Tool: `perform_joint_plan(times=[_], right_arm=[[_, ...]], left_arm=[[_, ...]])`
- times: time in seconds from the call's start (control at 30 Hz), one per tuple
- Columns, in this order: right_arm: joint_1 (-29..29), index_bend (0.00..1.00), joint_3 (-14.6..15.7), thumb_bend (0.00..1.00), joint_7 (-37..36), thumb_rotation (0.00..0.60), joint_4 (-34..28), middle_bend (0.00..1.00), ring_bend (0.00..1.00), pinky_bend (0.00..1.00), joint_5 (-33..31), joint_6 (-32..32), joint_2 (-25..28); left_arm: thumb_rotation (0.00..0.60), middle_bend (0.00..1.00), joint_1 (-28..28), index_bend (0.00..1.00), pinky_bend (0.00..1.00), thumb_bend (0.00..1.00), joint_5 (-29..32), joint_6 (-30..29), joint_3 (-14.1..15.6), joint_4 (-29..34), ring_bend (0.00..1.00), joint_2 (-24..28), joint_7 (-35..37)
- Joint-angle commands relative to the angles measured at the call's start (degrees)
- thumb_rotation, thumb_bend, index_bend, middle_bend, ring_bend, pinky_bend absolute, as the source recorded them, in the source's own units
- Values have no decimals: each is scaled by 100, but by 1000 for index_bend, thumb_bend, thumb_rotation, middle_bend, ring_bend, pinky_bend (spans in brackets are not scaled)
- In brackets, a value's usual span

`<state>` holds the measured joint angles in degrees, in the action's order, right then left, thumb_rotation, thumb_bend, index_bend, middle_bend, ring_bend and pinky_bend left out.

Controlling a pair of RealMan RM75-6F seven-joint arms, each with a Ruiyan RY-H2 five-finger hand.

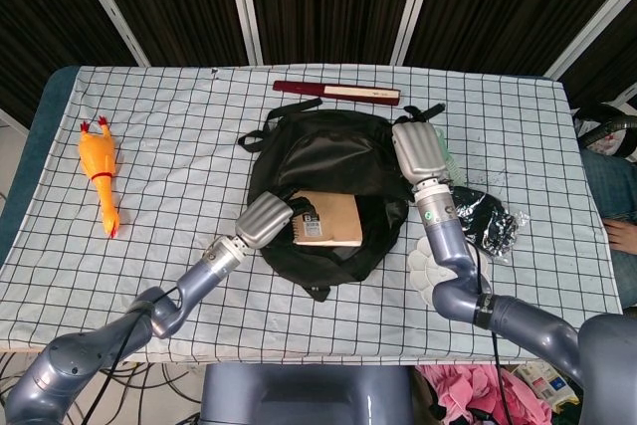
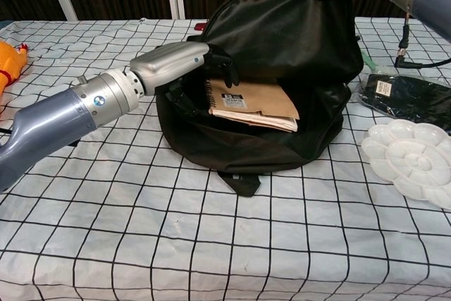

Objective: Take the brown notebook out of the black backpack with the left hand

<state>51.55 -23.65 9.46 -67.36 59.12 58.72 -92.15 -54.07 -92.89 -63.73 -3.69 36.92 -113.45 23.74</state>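
Far to my left a rubber chicken (image 1: 98, 172) lies on the checked tablecloth (image 1: 169, 126), well apart from everything else. Moving inward, my left hand (image 1: 266, 220) reaches into the mouth of the black backpack (image 1: 318, 151), its dark fingers (image 2: 224, 67) curled over the spiral-bound corner of the brown notebook (image 2: 255, 102) and holding it there. The notebook sits partly inside the bag's opening, its free edge sticking out toward the front and lifted off the bag's lower lip; a small black-and-white label shows near the binding. The backpack lies in the middle of the table, its opening toward me and its top flap raised. Behind it, near the far edge, a dark red flat case (image 1: 336, 93) lies across the cloth. On the right side of the bag my right hand (image 1: 420, 152) is up at the raised flap, touching the black fabric; whether its fingers actually grip the cloth I cannot tell. Further right a black pouch (image 2: 409, 94) rests on the cloth, and just in front of it sits a white paint palette (image 2: 412, 160).
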Motion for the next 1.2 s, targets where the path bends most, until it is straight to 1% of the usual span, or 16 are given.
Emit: perform_joint_plan(times=[0.03,0.23,0.4,0.5,0.83,0.87,1.03,1.2], right_arm=[[3,748,4,436,-9,600,17,663,385,158,9,-5,-4],[22,748,29,436,-34,600,90,663,385,158,59,-20,-29],[22,748,35,435,-83,600,113,662,386,158,95,-20,-33],[19,748,36,436,-94,600,105,663,387,158,111,-11,-27],[1,748,41,436,-79,600,70,664,387,158,120,13,-8],[-8,748,48,435,-69,600,58,663,387,158,123,20,4],[-46,748,28,436,-39,600,-21,664,387,158,82,48,61],[-79,748,24,436,8,600,-95,664,387,158,39,63,109]], left_arm=[[600,398,-82,376,182,252,26,27,-39,-231,136,-139,5],[600,442,-189,407,201,309,92,92,-99,-529,164,-265,71],[600,539,-196,482,261,429,49,-61,-57,-653,254,-327,131],[600,554,-210,501,264,481,28,-108,-32,-714,266,-344,133],[600,617,-164,550,295,491,63,-279,-39,-650,328,-282,233],[600,622,-140,552,299,491,69,-378,-60,-557,333,-236,277],[600,644,-11,568,319,490,-6,-616,22,-96,353,76,187],[600,665,256,579,335,491,-3,-858,85,762,373,632,94]])
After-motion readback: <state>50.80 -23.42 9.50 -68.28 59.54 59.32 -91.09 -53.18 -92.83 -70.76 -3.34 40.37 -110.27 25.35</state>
